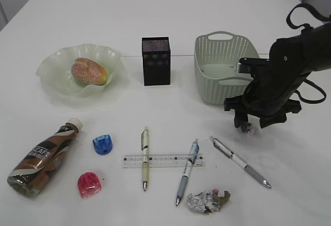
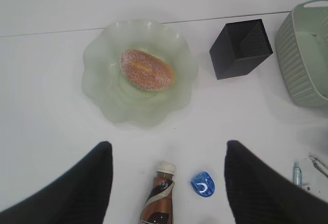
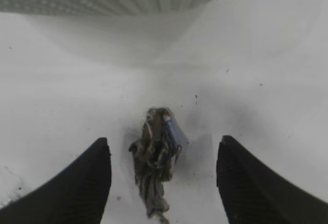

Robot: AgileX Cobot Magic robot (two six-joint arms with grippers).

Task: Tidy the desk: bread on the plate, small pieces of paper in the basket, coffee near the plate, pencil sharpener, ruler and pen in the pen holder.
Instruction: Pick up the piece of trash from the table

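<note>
The bread [image 1: 89, 71] lies on the pale green plate [image 1: 51, 70]. The coffee bottle [image 1: 44, 159] lies on its side at the front left. A blue sharpener [image 1: 102, 144] and a red sharpener [image 1: 89, 183] sit beside it. A clear ruler [image 1: 163, 160] lies under two pens [image 1: 145, 157] [image 1: 187, 170]; a third pen [image 1: 240, 161] lies to the right. My right gripper [image 3: 164, 139] is open, its fingers either side of a small crumpled paper [image 3: 156, 157] on the table in front of the basket [image 1: 222, 68]. My left gripper [image 2: 167, 143] is open and empty, above the bottle cap [image 2: 166, 168].
The black pen holder [image 1: 155, 60] stands between plate and basket. A larger crumpled paper wad [image 1: 208, 201] lies at the front edge. The right arm [image 1: 289, 65] hangs beside the basket's right end.
</note>
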